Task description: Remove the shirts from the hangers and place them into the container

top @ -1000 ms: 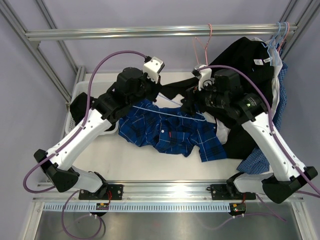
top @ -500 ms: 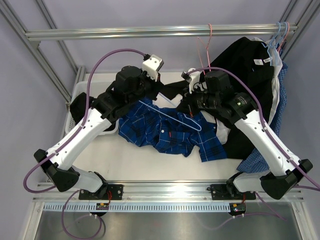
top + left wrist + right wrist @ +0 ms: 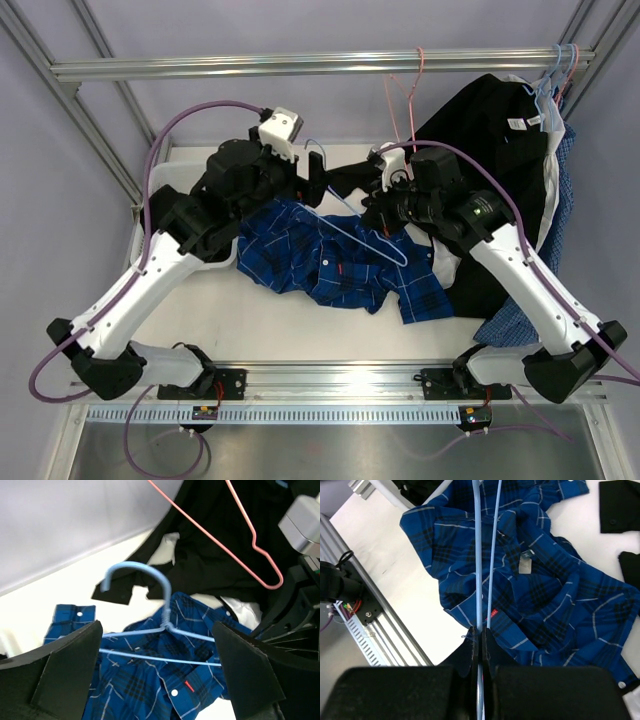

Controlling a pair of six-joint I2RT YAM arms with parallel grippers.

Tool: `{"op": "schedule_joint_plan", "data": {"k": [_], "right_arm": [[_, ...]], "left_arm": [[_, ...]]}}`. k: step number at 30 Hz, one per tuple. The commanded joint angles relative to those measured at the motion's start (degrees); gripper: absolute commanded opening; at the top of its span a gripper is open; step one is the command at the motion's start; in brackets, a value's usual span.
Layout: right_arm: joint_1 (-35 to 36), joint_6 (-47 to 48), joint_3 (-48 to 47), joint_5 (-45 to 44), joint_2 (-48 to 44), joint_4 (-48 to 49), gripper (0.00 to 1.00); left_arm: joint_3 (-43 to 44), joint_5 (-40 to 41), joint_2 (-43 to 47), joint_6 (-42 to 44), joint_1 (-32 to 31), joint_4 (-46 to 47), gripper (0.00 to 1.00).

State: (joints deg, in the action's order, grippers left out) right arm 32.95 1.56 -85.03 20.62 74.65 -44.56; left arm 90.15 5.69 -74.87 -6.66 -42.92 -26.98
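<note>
Right wrist, right pincer [image 3: 481, 632] clamping blue hanger [image 3: 476, 555]

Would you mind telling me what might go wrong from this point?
1. The right gripper alone pinches the blue hanger by thin wire near one end; it may twist or slip.
2. The hanger lies close over the plaid shirt, so lifting it may snag cloth and drag the shirt.
3. The pink hanger hangs near that gripper and may get hooked.
</note>
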Motion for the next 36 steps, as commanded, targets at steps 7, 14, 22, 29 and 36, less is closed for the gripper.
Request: {"op": "schedule_joint_plan", "data": {"k": [7,14,22,29,36], "right_arm": [[-0.08,-0.77,-5.05,-13.39,-4.95,0.26,0.00],[-0.25,-5.60,-12.86,-28.07,-4.25,0.61,0.00],[-2.88,-9.38,-19.20,-35.30,1.10,3.16,0.00],[-8.34,-11.41,-22.89,-30.12,7.25,2.72,0.00],[-10.89,-12.81,-20.53,-28.27,9.72,2.98,0.00]], "left_arm": [[-4.89,7.31,11.67,-5.99,-0.15,3.34,0.99],[-14.81,13.63,19.67,-7.41,-0.15,2.55,0.99],[-25.10,14.52,22.75,-11.53,-0.06,0.44,0.99],[-29.77,13.99,21.61,-13.29,-0.06,-1.05,0.99],[-32.31,11.45,20.12,-14.09,-0.15,-2.28,0.99]]}}
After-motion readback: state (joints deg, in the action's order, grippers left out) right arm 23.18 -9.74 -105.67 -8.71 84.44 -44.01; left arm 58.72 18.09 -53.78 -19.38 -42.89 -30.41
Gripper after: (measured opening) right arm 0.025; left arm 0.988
